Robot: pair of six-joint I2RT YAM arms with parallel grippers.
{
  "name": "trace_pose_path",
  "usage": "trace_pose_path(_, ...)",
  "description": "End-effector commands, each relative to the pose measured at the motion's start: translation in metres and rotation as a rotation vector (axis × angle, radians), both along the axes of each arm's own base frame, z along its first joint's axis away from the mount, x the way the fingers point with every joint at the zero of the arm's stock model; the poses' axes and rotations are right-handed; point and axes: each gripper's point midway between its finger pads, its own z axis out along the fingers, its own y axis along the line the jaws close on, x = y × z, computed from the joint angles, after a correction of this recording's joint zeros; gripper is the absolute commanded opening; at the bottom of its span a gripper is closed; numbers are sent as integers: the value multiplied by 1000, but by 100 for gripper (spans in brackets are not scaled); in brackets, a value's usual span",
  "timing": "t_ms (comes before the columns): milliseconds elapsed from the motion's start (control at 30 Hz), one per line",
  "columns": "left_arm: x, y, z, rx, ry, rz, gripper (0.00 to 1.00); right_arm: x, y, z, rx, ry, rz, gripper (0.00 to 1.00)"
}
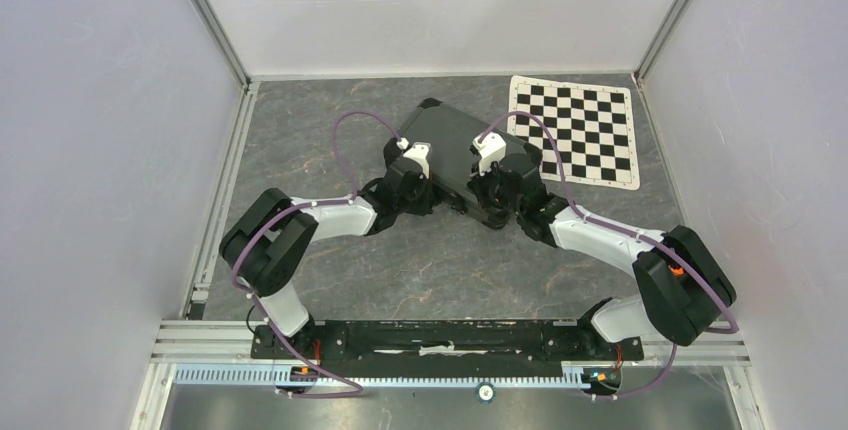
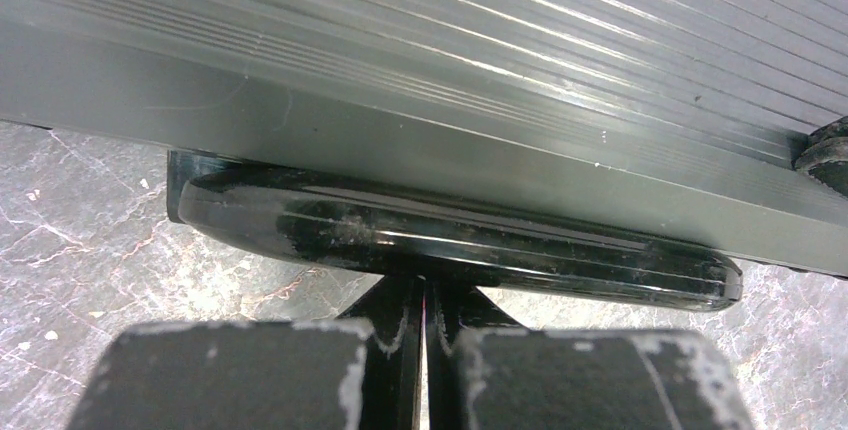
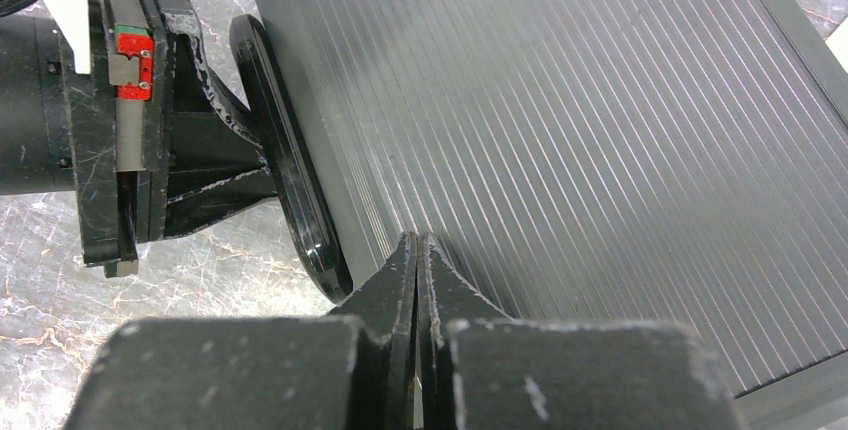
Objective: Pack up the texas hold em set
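The black ribbed case of the texas hold em set lies shut and slantwise on the grey marble table, behind both arms. My left gripper is shut, and its tips press against the glossy black carry handle on the case's near edge. My right gripper is also shut. Its tips rest at the near rim of the ribbed lid, just right of the handle. Neither gripper holds anything. The inside of the case is hidden.
A black-and-white chequered mat lies at the back right, its near corner close to the right arm. White walls close in the table on three sides. An aluminium rail runs along the left edge.
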Motion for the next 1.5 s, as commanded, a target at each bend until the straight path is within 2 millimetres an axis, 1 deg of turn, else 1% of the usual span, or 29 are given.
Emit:
trace_pose_path(0, 10, 7, -25, 76, -39, 11, 2, -64, -22, -83, -156, 306, 64, 0)
trace_pose_path(100, 8, 11, -29, 102, -49, 15, 2, -64, -21, -83, -154, 308, 68, 0)
trace_pose_path(200, 7, 11, -33, 91, -72, 16, 2, -64, -20, -84, -151, 311, 71, 0)
trace_pose_path(300, 8, 11, -38, 83, -96, 17, 2, -65, -20, -85, -148, 311, 75, 0)
trace_pose_path(400, 11, 14, -38, 84, -126, 28, 2, -66, -20, -85, -149, 312, 75, 0)
trace_pose_path(467, 14, 13, -35, 72, -153, 24, 2, -67, -21, -86, -147, 313, 75, 0)
trace_pose_path(600, 14, 9, -41, 54, -167, 13, 2, -68, -20, -87, -143, 316, 80, 0)
trace_pose_path(700, 14, 11, -44, 31, -203, 25, 2, -69, -20, -86, -140, 313, 83, 0)
trace_pose_path(800, 16, 11, -41, 6, -237, 33, 2, -69, -20, -85, -139, 312, 83, 0)
trace_pose_path(1100, 20, 9, -33, -8, -258, 40, 2, -71, -19, -87, -133, 321, 91, 0)
trace_pose_path(1167, 21, 6, -31, -27, -263, 32, 2, -71, -19, -87, -132, 321, 91, 0)
trace_pose_path(1300, 23, -9, -25, -68, -260, -12, 2, -73, -20, -88, -135, 324, 91, 0)
trace_pose_path(1367, 22, -8, -21, -72, -260, -2, 2, -73, -21, -88, -135, 325, 91, 0)
trace_pose_path(1467, 20, 7, -12, -42, -253, 50, 2, -74, -21, -87, -132, 319, 90, 0)
